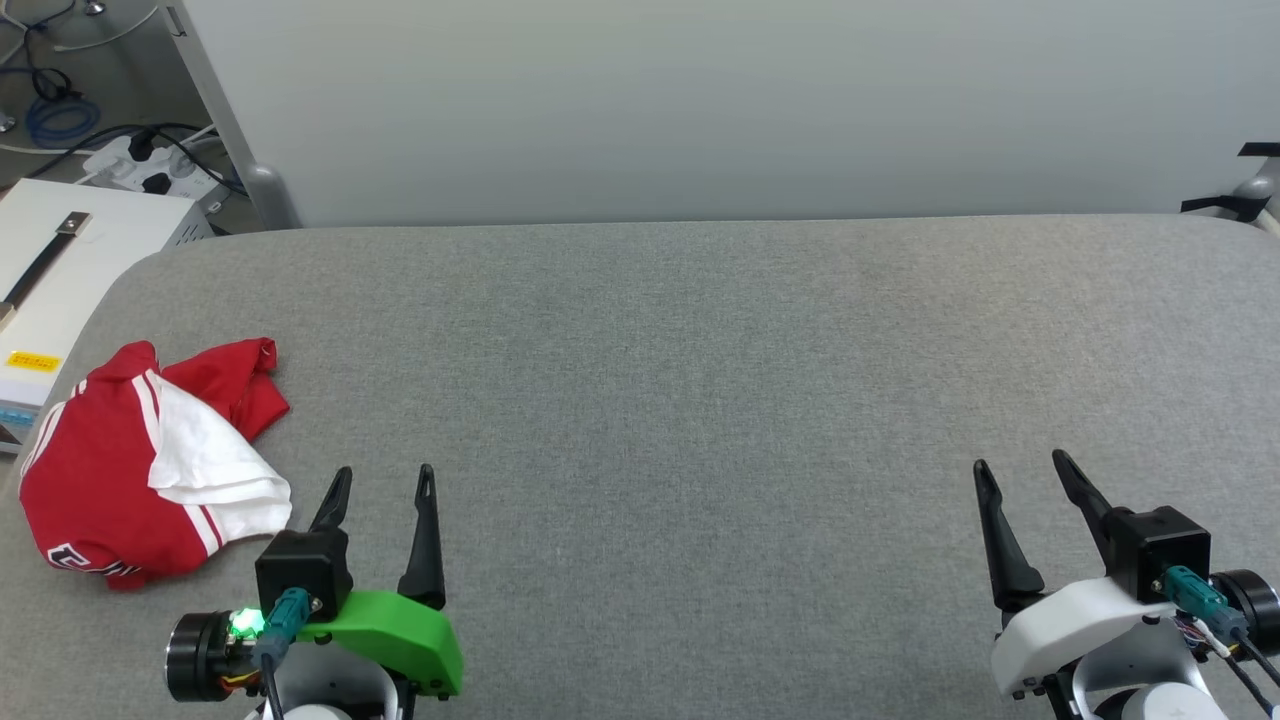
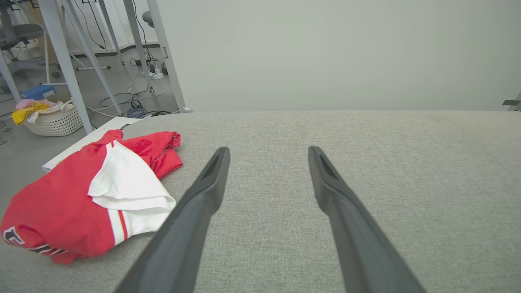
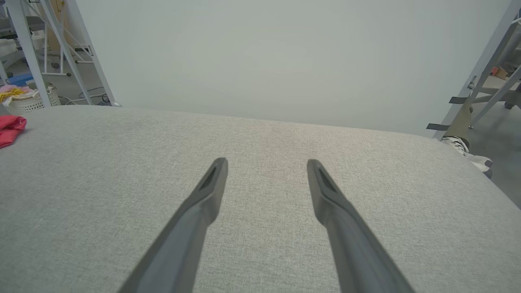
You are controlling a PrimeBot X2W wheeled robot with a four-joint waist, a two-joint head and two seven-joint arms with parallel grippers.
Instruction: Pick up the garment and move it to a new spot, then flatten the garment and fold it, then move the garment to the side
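- Grey woven fabric all over the bench in the head view; heaped on it near the left end, the garment, red, with a white sleeve flopped over the top and a scrap of black, white-edged lettering at the near edge.
- Left tool at the lower left, dark fingers spread apart and tips up the picture, with nothing held. Garment just to its left, close to the left finger, with no contact to be seen.
- Right tool at the lower right, spread much the same and likewise empty. Garment well apart from it, far to its left, beyond the left tool.
- Past the bench's left end: a white box with a dark strap and a yellow label, a power strip and a coil of blue cable. Behind the bench, a pale grey panel.
- Left wrist view: both fingers wide apart over bare bench fabric, nothing between them. Garment to the left of the left finger, the sleeve's striped hem right beside it. Farther off, on the floor, a white basket with yellow and pink cloth.
- Right wrist view: fingers equally parted, gripping nothing. A small red bit of the garment at the far left edge, well apart from the tool. Off the bench's right corner, a person's white shoe by a grey frame leg.
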